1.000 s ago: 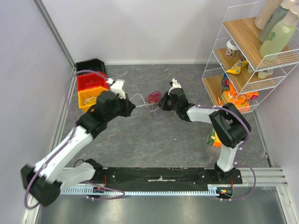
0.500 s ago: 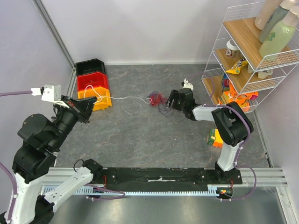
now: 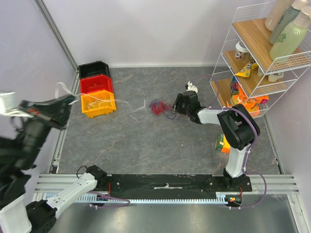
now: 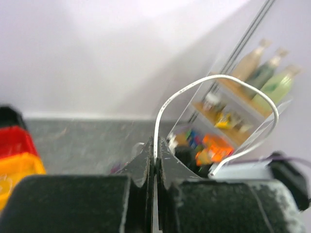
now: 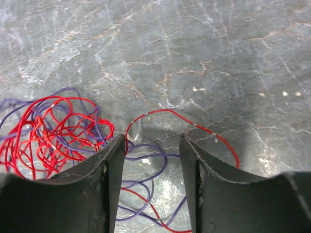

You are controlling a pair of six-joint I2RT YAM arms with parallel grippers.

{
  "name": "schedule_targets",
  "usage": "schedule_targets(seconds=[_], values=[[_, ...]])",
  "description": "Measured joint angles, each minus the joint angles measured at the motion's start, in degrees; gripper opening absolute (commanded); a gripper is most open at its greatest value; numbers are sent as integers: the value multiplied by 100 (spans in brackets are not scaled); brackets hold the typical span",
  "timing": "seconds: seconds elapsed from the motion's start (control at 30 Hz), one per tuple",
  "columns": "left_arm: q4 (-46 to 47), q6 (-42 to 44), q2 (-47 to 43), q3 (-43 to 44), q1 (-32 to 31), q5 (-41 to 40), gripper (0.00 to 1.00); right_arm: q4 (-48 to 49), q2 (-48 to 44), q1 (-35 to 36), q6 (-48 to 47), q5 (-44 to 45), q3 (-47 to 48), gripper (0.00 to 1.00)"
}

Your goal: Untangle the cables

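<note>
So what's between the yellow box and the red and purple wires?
Mostly bare floor, with the trailing end of the left gripper's white cable swinging over it. The top view shows it.

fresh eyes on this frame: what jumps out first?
The left gripper, lifted high at the left edge, is shut on a white cable that arcs up and over it. Near the middle of the grey table lies a red and purple tangle. The right gripper is open right beside it, with loose strands running between its fingers.
</note>
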Motion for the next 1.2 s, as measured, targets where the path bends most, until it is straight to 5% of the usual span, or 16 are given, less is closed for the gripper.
schedule_targets(seconds=[0.2,0.33,0.83,1.2], values=[[564,2,39,1255,0,192,2,-175,4,4,149,424,20,45],[837,-24,48,1294,0,247,2,-170,0,2,173,479,4,47],[1152,-442,1495,-3934,11,669,2,-28,-9,-2,74,181,-46,48],[782,-380,1488,-4380,11,529,2,-28,-9,-9,70,103,-46,49]])
